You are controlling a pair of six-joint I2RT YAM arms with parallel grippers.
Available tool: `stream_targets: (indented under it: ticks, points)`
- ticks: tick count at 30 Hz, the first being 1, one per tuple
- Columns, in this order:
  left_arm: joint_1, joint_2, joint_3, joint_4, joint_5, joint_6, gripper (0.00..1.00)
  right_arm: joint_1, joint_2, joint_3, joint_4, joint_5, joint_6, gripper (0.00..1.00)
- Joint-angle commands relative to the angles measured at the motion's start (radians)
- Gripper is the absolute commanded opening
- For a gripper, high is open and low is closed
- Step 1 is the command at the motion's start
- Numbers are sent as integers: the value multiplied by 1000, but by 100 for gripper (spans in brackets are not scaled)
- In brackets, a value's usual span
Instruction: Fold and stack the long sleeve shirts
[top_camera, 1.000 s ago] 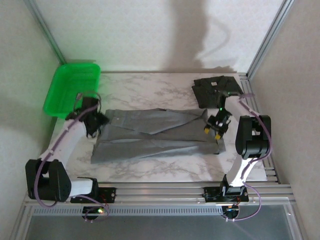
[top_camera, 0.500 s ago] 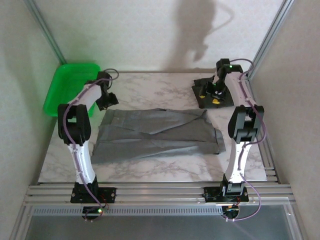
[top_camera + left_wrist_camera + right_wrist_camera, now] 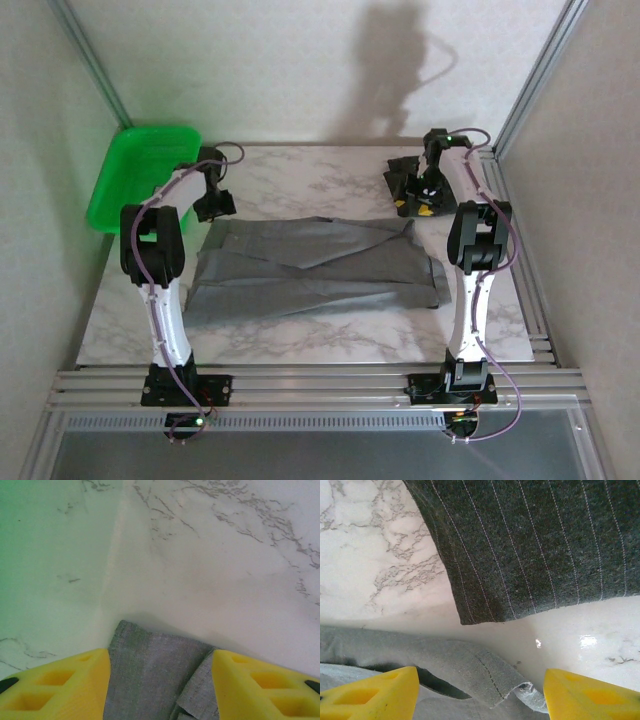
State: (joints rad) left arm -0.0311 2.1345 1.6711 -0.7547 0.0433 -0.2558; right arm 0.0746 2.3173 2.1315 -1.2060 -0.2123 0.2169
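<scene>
Grey shirt (image 3: 315, 265) flat on marble table (image 3: 300, 335), long axis left-right | charcoal pinstriped shirt (image 3: 520, 545) folded, far-right corner | left gripper (image 3: 160, 680) spread wide, straddling grey corner, gripping nothing | right gripper (image 3: 480, 692) spread, empty, over gap between shirts

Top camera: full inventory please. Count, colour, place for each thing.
grey shirt: 1, medium grey, lying partly folded across the middle of the table
dark shirt: 1, charcoal with thin pale stripes, folded, far right corner
tray: 1, bright green, far left corner
table: 1, white marble pattern, under everything
left gripper: 1, yellow fingers, open, at the grey shirt's far left corner
right gripper: 1, yellow fingers, open, at the dark shirt's near edge, by the grey shirt's far right corner
</scene>
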Motion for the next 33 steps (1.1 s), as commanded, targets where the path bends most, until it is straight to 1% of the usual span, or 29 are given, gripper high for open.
stream_targets:
  ticks: [1,6,10,14,18,20,24,30,33]
  points:
    - [-4,16,-34,23,-26,45,57,-5,-2,-11,-24,2,-22,67]
    - [-4,29,-46,46,33,60,57,-4,22,15,-43,14,-22,67]
    - [3,34,-94,73,49,56,50,-5,28,16,-43,7,-20,67]
    - [8,24,-134,102,77,54,38,-3,24,3,-31,17,-24,67]
    - [10,15,-143,115,106,56,14,0,5,-2,-8,19,-49,68]
    - [8,8,-144,126,126,62,8,6,-8,-14,-9,33,-80,68]
    - [8,0,-137,118,131,79,4,25,-36,-80,8,17,-135,67]
    - [8,-11,-126,113,133,94,2,38,-67,-153,63,43,-150,66]
    - [8,-8,-116,105,132,96,1,42,-69,-158,81,76,-169,66]
